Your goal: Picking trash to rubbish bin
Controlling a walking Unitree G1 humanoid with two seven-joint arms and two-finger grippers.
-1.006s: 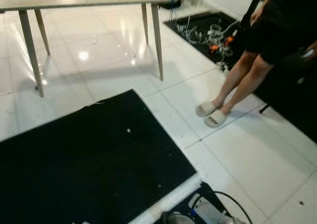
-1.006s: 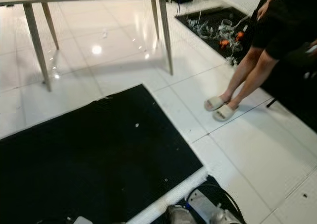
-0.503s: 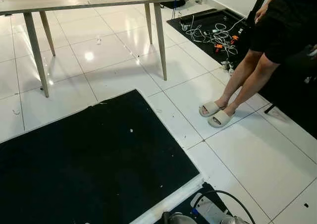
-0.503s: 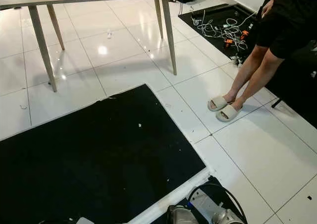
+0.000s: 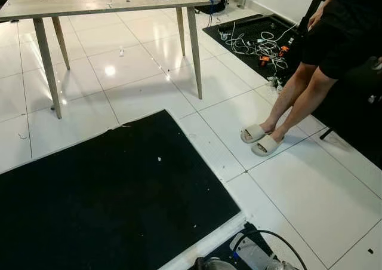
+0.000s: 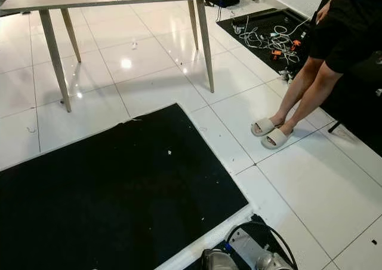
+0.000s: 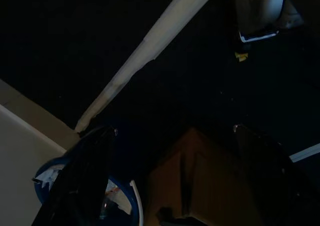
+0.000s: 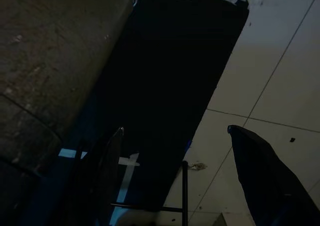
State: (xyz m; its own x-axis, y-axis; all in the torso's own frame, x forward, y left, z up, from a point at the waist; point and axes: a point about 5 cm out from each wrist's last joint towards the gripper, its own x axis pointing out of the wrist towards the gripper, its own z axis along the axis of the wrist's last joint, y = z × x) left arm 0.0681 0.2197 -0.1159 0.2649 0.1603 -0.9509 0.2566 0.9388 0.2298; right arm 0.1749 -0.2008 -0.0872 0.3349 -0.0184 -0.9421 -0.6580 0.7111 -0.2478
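Note:
A small white scrap lies on the big black mat, with a few finer specks near the mat's near edge. Another small bit rests on the white tiles under the table. In the dark left wrist view my left gripper hangs open over a brown box-like shape, beside a blue round rim holding pale pieces. My right gripper is open with nothing between its fingers, above white tiles and a dark mat.
A wooden table on slim legs stands at the back left. A person in pale slippers stands on the right. A tangle of cables lies on a second black mat behind them.
The head view has gone from blurred to sharp and shifted slightly, so the camera moved. The person, table and mat stay where they were.

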